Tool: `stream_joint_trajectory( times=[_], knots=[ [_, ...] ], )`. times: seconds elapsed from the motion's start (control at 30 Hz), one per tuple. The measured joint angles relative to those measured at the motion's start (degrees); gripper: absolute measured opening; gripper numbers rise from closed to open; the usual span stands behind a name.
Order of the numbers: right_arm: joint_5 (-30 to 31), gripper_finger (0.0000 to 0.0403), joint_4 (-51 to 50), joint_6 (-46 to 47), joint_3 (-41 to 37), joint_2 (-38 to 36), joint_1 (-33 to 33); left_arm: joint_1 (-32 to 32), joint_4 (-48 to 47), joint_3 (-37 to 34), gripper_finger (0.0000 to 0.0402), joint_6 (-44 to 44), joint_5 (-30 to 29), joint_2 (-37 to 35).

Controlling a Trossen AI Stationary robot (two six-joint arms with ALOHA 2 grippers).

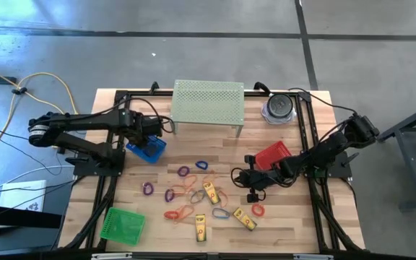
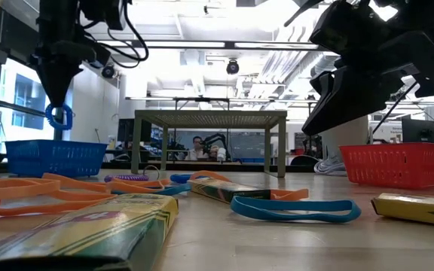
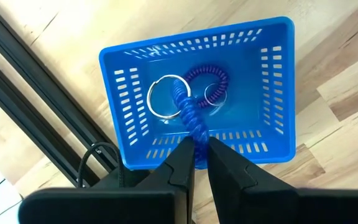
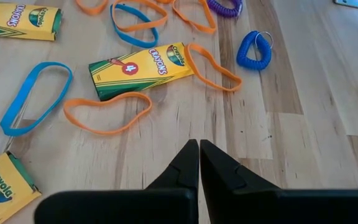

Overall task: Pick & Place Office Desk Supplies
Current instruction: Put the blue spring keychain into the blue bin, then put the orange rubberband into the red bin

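Note:
My left gripper (image 3: 196, 143) hangs over the blue mesh basket (image 3: 272, 68) at the table's left, shut on a blue coiled loop (image 2: 59, 117). A purple coil with a metal ring (image 3: 211, 79) lies inside that basket. In the middle of the table, rubber-band loops in orange (image 4: 107, 112), blue (image 4: 33, 96) and purple lie flat beside yellow crayon boxes (image 4: 142, 68), and a blue coil (image 4: 253, 50) lies near them. My right gripper (image 4: 199, 149) is shut on nothing, slanting down above the bare wood near the red basket (image 1: 273, 155). My left gripper pinches one stretch of the blue coil (image 3: 193, 130) between its two fingers, coming from above and pointing down. The coil hangs below the fingers with its silver ring (image 3: 166, 96) at the lower end. It is clear of the basket's rim in the low view.
A pale green perforated stand (image 1: 208, 102) stands at the far middle, with a round grey object (image 1: 279, 108) to its right. A green basket (image 1: 123, 224) sits at the near left. Dark frame rails (image 1: 309, 144) run along the table's sides.

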Motion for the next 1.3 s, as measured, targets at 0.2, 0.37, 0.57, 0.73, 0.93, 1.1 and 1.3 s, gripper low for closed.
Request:
stream_joint_trajectory(
  times=[0.2, 0.37, 0.57, 0.73, 0.93, 1.1, 1.3],
  knots=[
    [0.02, 0.0003, 0.00, -0.02, 0.00, 0.00, 0.00, -0.50, 0.00, -0.01, 0.0031, -0.14, -0.07, 0.00],
    [0.02, 0.0003, -0.01, -0.22, 0.00, 0.00, 0.00, -0.46, -0.04, 0.01, 0.0031, -1.07, 0.15, 0.00],
    [-0.07, 0.0003, 0.00, -0.24, 0.00, 0.00, 0.00, 0.89, -0.20, 0.00, 0.0031, -0.03, 5.94, 0.00],
    [-0.09, 0.0003, 0.00, -0.24, 0.00, 0.02, 0.00, 0.73, -0.20, 0.01, 0.0031, -1.07, 6.18, 0.02],
    [-0.11, 0.0003, 0.00, -0.24, 0.00, 0.00, 0.00, 0.73, 0.42, 0.01, 0.0037, -1.21, 5.13, 0.02],
    [-0.13, 0.0003, -0.01, -0.24, 0.00, 0.01, 0.00, 0.73, 0.78, 0.01, 0.0088, -4.02, 7.17, 0.02],
    [-0.13, 0.0003, 0.00, -0.24, 0.00, 0.00, 0.00, 0.73, 1.11, 0.01, 0.0164, -3.67, 3.47, 0.02]
  ],
)
